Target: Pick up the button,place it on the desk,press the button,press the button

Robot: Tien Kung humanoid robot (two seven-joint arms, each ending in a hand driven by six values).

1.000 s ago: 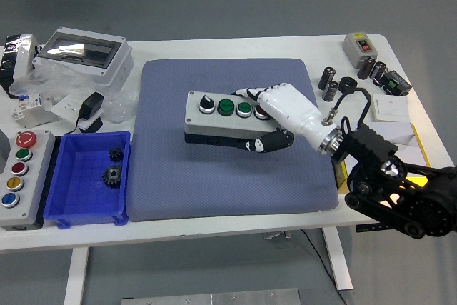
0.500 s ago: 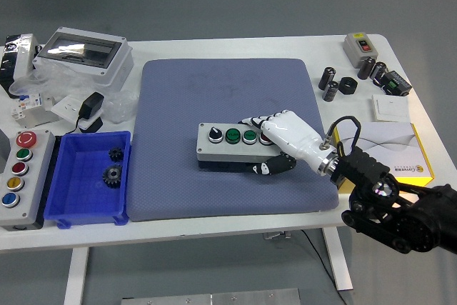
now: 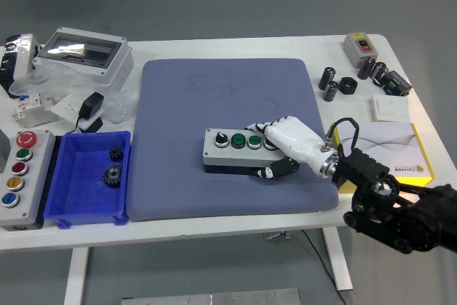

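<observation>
A grey button box (image 3: 232, 146) with a black selector knob and two green buttons sits on the blue-grey mat (image 3: 228, 91), near its front right. My right hand (image 3: 280, 149), white with black fingertips, is shut on the box's right end: fingers lie over the top, the thumb is under the front edge. It covers the box's rightmost button. I cannot tell whether the box rests fully on the mat. My left arm is out of view.
A second grey button box (image 3: 18, 169) with coloured buttons stands at the front left, next to a blue bin (image 3: 71, 201) holding two gears. A clear-lidded enclosure (image 3: 84, 51) is at the back left. Small parts (image 3: 350, 85) and a yellow-edged box (image 3: 400, 149) are on the right.
My right hand has carried the button box from the mat's middle toward the near right and lowered it. The box has levelled out.
</observation>
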